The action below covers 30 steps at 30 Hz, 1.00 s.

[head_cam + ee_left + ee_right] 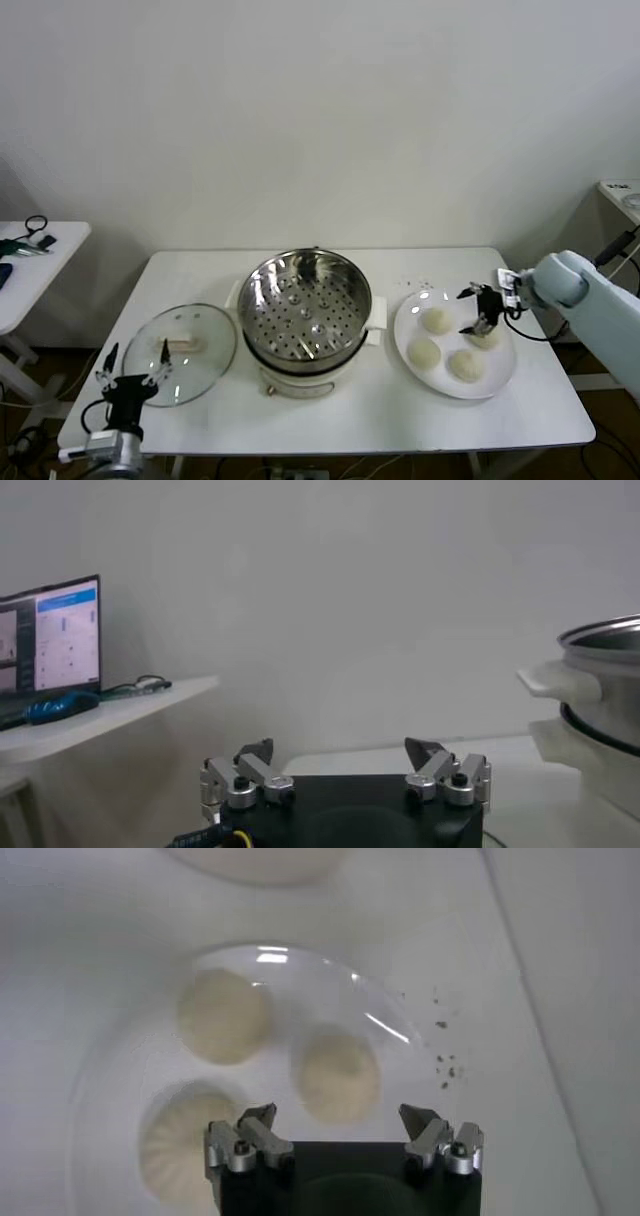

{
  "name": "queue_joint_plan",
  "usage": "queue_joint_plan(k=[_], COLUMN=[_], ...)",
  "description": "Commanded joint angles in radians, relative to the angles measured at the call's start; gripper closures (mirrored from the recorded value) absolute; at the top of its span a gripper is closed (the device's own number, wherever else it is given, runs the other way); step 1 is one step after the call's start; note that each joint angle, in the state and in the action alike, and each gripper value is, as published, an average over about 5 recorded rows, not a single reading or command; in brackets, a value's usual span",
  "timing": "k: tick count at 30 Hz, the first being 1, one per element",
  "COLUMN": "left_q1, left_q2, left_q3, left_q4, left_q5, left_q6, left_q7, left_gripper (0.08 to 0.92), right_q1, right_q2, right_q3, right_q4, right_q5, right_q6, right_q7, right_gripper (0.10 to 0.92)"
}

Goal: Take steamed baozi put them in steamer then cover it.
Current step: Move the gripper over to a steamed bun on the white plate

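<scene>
1. a white counter point(330, 420) stands against a plain wall, seen from above.
2. the steamer point(304, 305), a shiny perforated basket on a white pot base, sits at the counter's middle, uncovered and empty.
3. the cover point(180, 353), a clear glass lid with a cream handle, lies flat on the counter just beside the steamer, on the robot's left.
4. a white plate point(500, 385) sits on the steamer's other side and holds four baozi point(425, 352), pale round buns, close together.
5. the right end effector point(482, 312) hangs over the plate, above the bun nearest the arm, fingers wide and holding nothing.
6. in the right wrist view the fingers point(255, 1133) spread wide above the plate, with one bun point(338, 1077) between and beyond them.
7. the left end effector point(132, 371) waits at the counter's near left corner, close to the cover's edge, fingers wide and empty.
</scene>
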Motion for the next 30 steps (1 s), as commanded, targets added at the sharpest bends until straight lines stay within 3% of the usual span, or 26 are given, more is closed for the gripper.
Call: queue_joint_plan(k=[1, 15, 30], left_q1=[-0.008, -0.05, -0.059], left_q2=[0.007, 0.029, 0.033], left_q3=[0.0, -0.003, -0.008], left_q4=[-0.004, 0.013, 0.036], left_q5=[-0.014, -0.024, -0.029], left_q6=[0.019, 0.052, 0.051], left_q7=[-0.019, -0.043, -0.042], left_gripper=[0.177, 0.177, 0.177], right_q1=[0.2, 0.167, 0.158], right_q2=[0.144, 0.281, 0.342], right_q3=[-0.265, -0.234, -0.243], right_q4=[-0.23, -0.374, -0.432], right_q5=[-0.016, -0.031, -0.055], right_q6=[0.024, 0.052, 0.078], right_q7=[-0.065, -0.052, -0.061], right_gripper=[0.203, 0.203, 0.203])
